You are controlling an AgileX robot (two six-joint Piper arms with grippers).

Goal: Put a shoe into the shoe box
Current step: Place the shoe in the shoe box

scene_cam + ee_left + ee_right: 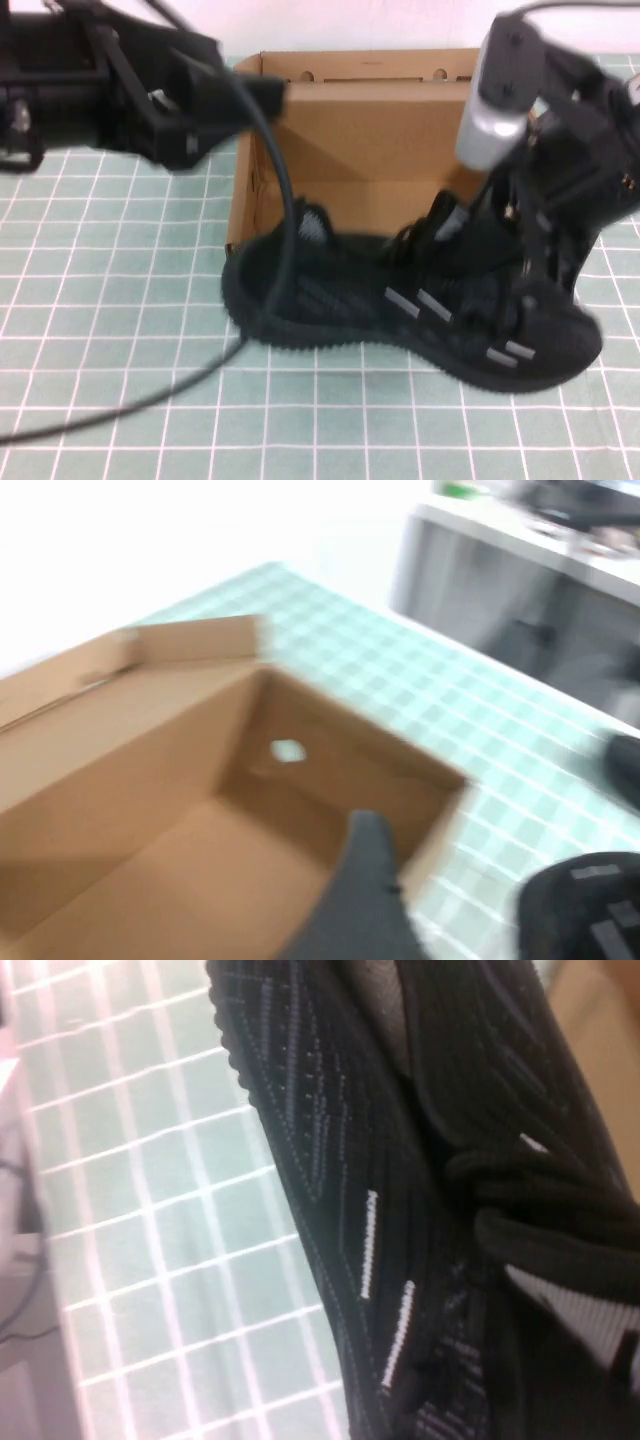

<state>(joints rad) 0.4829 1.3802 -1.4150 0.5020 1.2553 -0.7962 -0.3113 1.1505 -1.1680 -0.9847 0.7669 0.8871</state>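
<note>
The shoe [400, 310] is a black knit sneaker with silver dashes, held in the air across the front of the shoe box with its toe to the right and its heel over the box's front wall. It fills the right wrist view [420, 1190] and shows at the edge of the left wrist view [585, 905]. The shoe box [370, 130] is open brown cardboard with nothing inside, and its inside shows in the left wrist view [330, 770]. My right gripper [490, 250] is shut on the shoe at the laces. My left gripper [255, 95] hovers at the box's left rim.
A green checked mat [120, 300] covers the table. A black cable [285, 230] hangs from the left arm across the shoe's heel and trails over the mat toward the front left. A grey cabinet [500, 590] stands beyond the table.
</note>
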